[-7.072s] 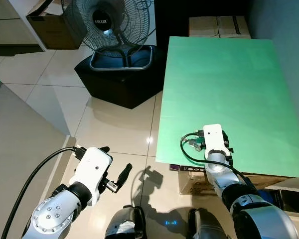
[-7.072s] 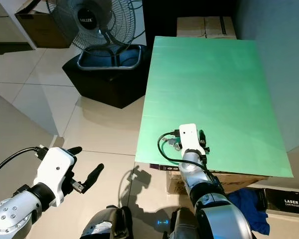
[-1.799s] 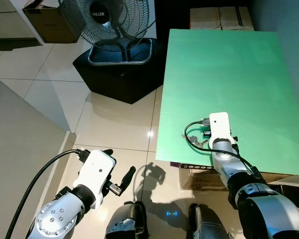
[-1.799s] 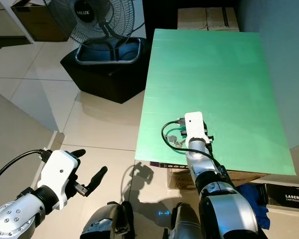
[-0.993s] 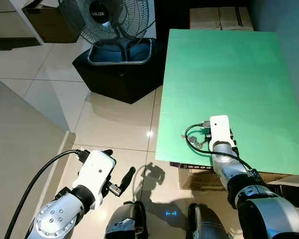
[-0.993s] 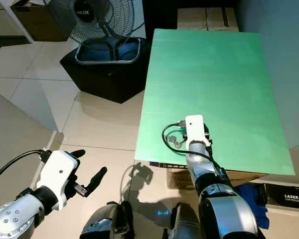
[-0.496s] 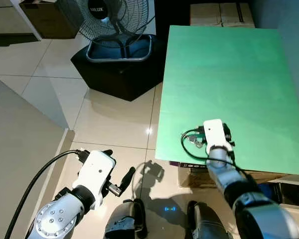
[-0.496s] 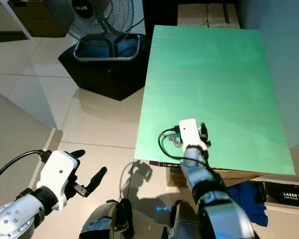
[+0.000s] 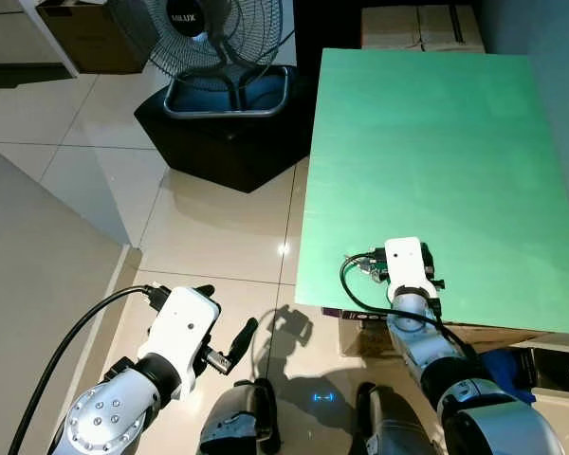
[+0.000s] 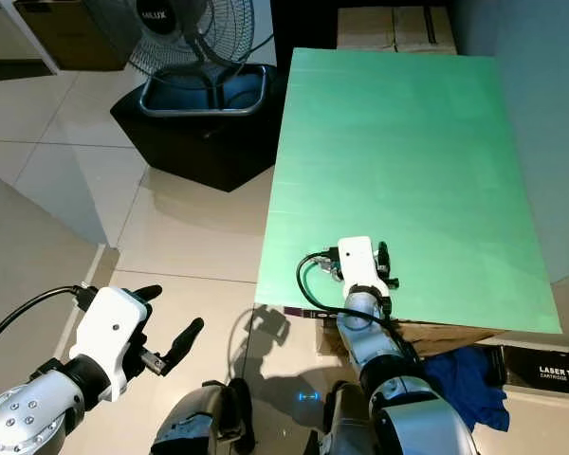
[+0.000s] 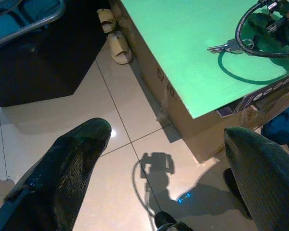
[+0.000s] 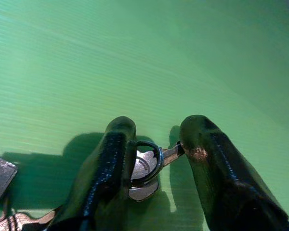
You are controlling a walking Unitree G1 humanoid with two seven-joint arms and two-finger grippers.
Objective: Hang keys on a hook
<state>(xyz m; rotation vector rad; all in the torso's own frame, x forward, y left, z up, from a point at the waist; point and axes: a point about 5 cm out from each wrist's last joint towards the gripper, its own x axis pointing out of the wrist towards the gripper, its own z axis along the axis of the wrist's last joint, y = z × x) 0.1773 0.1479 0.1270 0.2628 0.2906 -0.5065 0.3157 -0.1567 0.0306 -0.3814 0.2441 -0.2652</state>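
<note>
A bunch of silver keys [image 9: 369, 269] on a ring lies near the front left edge of the green table [image 9: 436, 142]. My right gripper [image 9: 399, 259] rests low on the table over them. In the right wrist view the key ring [image 12: 145, 168] and a key lie between the two black fingers [image 12: 111, 159], which stand apart: the ring is against one finger and a key's tip reaches the other. My left gripper [image 9: 223, 311] hangs open over the tiled floor, holding nothing. From the left wrist view the keys [image 11: 226, 47] lie by the table edge.
A standing fan [image 9: 213, 38] on a black base [image 9: 228, 142] stands left of the table. Cardboard boxes [image 9: 422, 24] sit behind the table, and another box [image 9: 379, 336] and a blue cloth [image 9: 507, 365] lie beneath it. Slippers [image 11: 114, 41] lie by the table's side.
My right gripper has hardly moved, staying over the keys. The keys lie where they were. The left arm has not moved.
</note>
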